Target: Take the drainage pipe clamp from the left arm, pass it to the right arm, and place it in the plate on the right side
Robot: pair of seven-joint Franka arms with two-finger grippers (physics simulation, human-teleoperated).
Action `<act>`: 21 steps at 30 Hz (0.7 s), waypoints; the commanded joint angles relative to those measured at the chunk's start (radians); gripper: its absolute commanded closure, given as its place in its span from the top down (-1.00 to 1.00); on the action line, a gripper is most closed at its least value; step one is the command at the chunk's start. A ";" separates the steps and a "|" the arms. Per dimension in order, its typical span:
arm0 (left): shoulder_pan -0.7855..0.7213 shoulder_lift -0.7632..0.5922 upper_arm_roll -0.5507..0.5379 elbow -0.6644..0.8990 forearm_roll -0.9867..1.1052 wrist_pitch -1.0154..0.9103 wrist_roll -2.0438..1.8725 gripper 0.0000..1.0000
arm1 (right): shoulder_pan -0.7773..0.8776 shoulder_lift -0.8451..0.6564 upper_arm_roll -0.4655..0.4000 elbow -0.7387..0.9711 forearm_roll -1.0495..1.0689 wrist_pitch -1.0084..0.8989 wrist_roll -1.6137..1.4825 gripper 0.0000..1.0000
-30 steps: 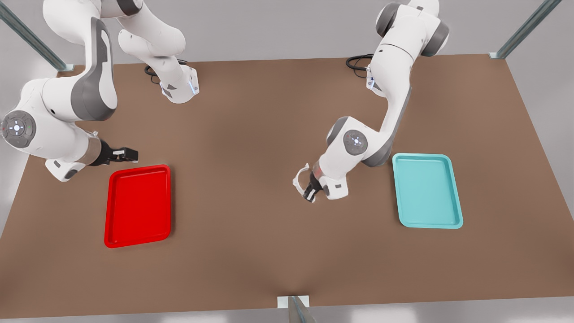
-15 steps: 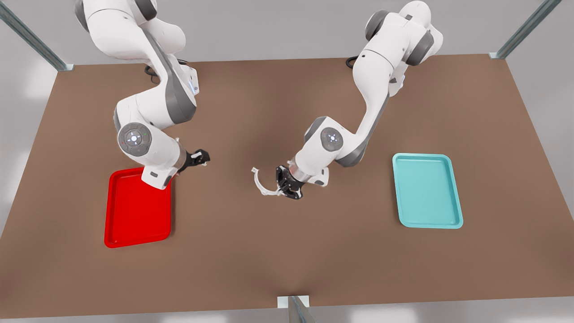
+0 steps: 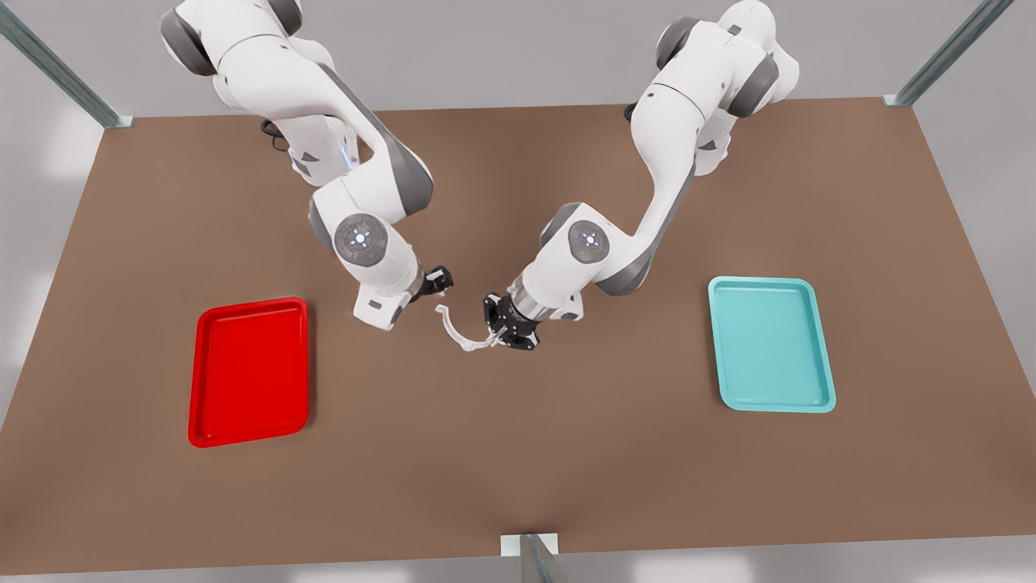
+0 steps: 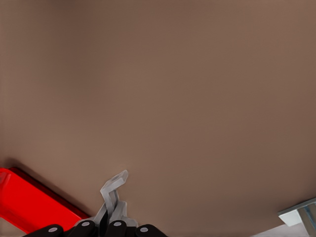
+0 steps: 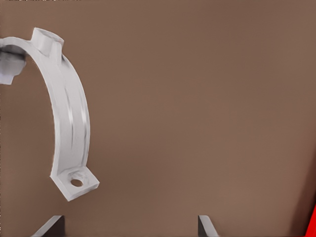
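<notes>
The drainage pipe clamp [image 3: 456,331], a thin white half-ring with tabbed ends, hangs above the middle of the table. My left gripper [image 3: 500,330], on the arm at the front view's right, is shut on one end of it; the left wrist view has the clamp [image 4: 112,196] sticking out from between that gripper [image 4: 112,224]. My right gripper [image 3: 439,281], on the arm at the front view's left, is open just beside the clamp's free end, not touching. In the right wrist view the clamp [image 5: 69,118] arcs ahead of the spread gripper [image 5: 128,228]. The red plate [image 3: 249,370] lies at the front view's left.
A teal tray [image 3: 770,343] lies at the front view's right. The red plate [image 4: 29,205] peeks into the left wrist view. A metal bracket [image 3: 530,549] sits at the table's near edge, and frame posts stand at the far corners.
The right arm swung from beside the red plate to the table's middle, close to the clamp's free end. The left gripper carried the clamp toward the front view's left and turned it.
</notes>
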 commanded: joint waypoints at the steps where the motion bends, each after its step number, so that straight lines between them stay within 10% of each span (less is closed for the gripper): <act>1: -0.007 -0.001 0.001 0.001 0.006 0.002 -0.637 -0.57 | 0.010 0.002 0.005 -0.023 -0.002 0.138 0.203 1.00; 21: -0.007 -0.001 0.001 0.001 0.006 0.003 -0.637 -0.57 | 0.032 0.015 0.005 -0.049 -0.112 0.298 0.246 1.00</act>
